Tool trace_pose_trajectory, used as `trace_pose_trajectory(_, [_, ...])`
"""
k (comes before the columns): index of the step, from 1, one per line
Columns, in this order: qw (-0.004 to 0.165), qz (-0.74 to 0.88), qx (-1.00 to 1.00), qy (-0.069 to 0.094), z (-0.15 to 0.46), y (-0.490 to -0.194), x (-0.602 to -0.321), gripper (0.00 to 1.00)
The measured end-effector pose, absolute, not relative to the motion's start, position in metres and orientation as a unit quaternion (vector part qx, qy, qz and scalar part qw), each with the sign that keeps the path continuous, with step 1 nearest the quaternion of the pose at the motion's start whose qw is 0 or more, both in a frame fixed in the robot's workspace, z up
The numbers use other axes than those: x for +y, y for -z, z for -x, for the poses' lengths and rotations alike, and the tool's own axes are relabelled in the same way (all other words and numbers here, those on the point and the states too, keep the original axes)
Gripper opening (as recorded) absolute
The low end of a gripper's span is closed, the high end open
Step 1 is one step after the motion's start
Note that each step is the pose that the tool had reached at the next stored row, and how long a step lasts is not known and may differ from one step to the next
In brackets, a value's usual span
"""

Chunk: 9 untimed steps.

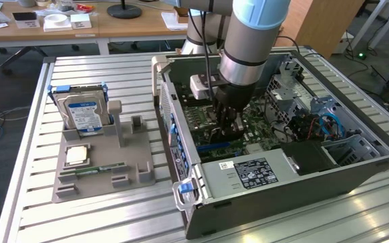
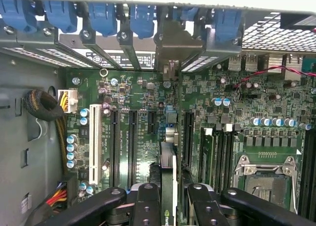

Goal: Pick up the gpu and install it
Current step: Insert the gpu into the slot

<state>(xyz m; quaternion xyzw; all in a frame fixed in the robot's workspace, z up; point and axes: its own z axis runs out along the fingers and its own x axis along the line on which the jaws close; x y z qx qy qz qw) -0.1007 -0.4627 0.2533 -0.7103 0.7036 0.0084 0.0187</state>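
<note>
Fingers (image 2: 148, 206) of the hand (image 2: 168, 208) were clenched on the gpu (image 2: 168, 171), one on each flat side of the card. In the wrist view the gpu stood on its thin edge, running away from the hand toward the row of blue latches (image 2: 103, 16) at the rear wall of the computer case (image 1: 282, 167). It hung over the green motherboard (image 2: 148, 112), among the long black expansion slots (image 2: 132, 142) and just beside the shorter black one. Whether its lower edge had entered a slot could not be told. A white slot (image 2: 93, 137) lay further off to one side, and the open CPU socket (image 2: 266, 174) lay to the other.

In the exterior view the arm (image 1: 255, 40) reached down into the open case, with the hand (image 1: 225, 124) low over the board. The power supply (image 1: 248, 174) sat at the case's near end.

On the counter (image 1: 79, 223), toward the exterior view's left and well apart from the case, a grey holder (image 1: 100, 172) carried a blue-labelled hard drive (image 1: 83, 114) upright, a CPU chip (image 1: 76, 154) lying flat, and a narrow green RAM stick (image 1: 103, 168).
</note>
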Motion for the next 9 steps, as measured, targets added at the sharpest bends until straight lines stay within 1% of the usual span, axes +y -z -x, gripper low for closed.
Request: trace_pose_trajectory(9, [0.018, 0.706, 0.708, -0.008, 0.1007, -0.2526, -0.4627, 0.26])
